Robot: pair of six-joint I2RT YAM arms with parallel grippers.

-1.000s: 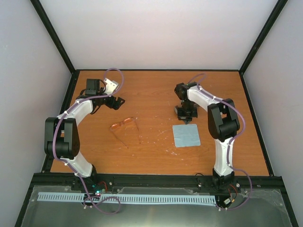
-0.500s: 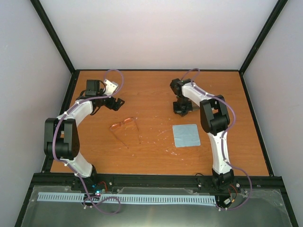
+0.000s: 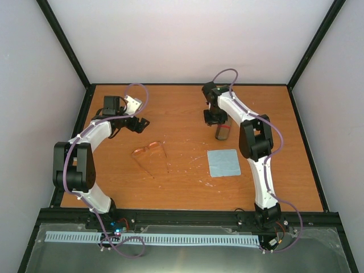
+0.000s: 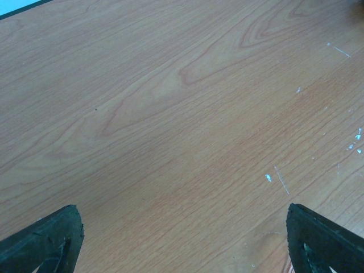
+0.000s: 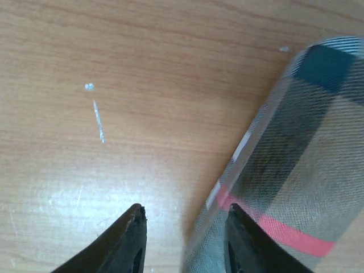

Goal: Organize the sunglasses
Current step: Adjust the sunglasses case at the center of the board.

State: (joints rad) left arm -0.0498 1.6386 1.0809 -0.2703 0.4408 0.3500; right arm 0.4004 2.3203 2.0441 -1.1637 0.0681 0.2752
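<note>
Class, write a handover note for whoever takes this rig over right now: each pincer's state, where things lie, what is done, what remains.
Left pincer: open, empty, over bare wooden table.
Right pincer: slightly open, empty, beside the tan checked red-striped oblong case.
Small orange-lensed sunglasses with thin dark arms: unfolded mid-table, nothing touching them.
Light blue square cloth: just nearside of the case.
Done: nothing stowed. Left: probably sunglasses into the case.

Soft, bright light falls evenly from above, shadows are faint, and a pale shiny patch glows on the worktop point(image 5: 74, 199) in the right wrist view.
</note>
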